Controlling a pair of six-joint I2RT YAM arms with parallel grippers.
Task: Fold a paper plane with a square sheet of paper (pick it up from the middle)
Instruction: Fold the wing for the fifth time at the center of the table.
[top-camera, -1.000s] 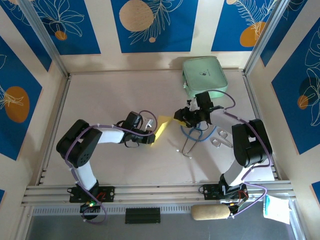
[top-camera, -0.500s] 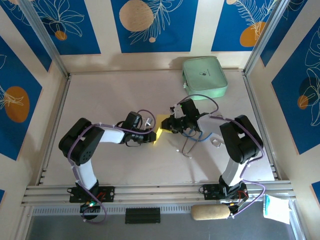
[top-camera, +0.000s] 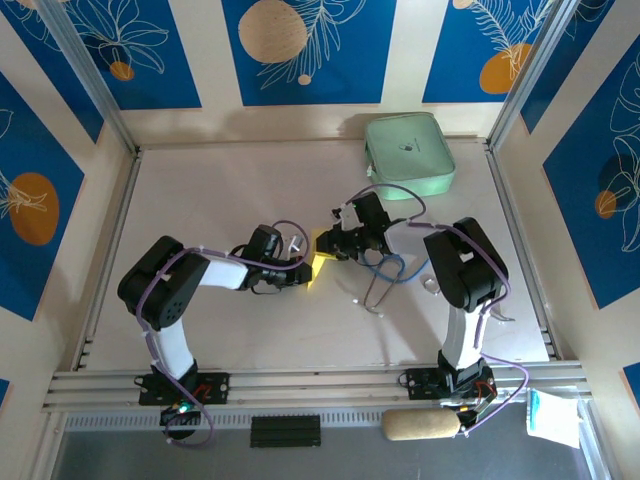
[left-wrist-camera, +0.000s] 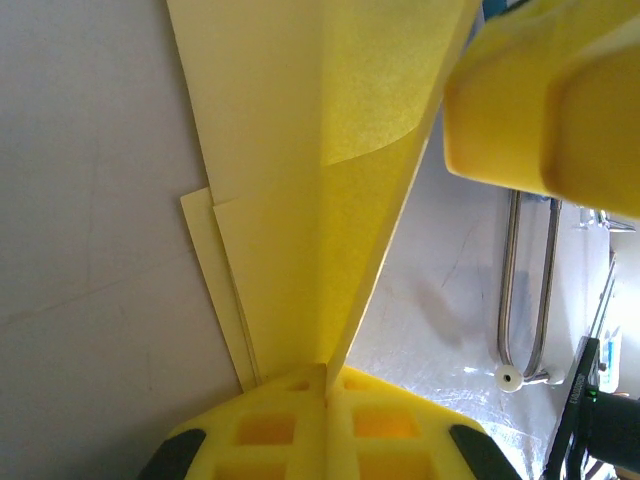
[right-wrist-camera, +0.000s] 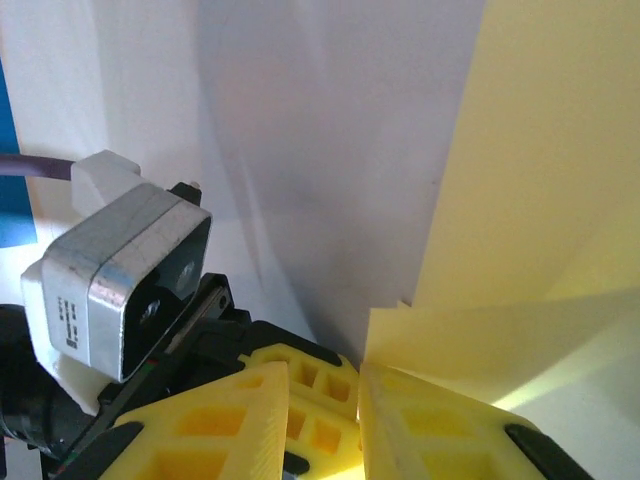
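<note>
Mid-frame, top view: left gripper (top-camera: 306, 268) pinched shut on yellow sheet (top-camera: 323, 252) — likely anchoring fold; right gripper (top-camera: 338, 246) at opposite edge — hold unclear.

plain yellow paper plane (top-camera: 318, 264), mint-green case (top-camera: 409, 152), blue cable (top-camera: 393, 272).

Pale table (top-camera: 230, 190): mint-green case (top-camera: 409, 153) back right; blue cable (top-camera: 388, 268), metal loop (top-camera: 373, 295) mid-right.

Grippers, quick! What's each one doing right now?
Left gripper: closed, pinching the folded yellow paper sheet.
Right gripper: at that paper's edge; open or gripping cannot be told.
</note>
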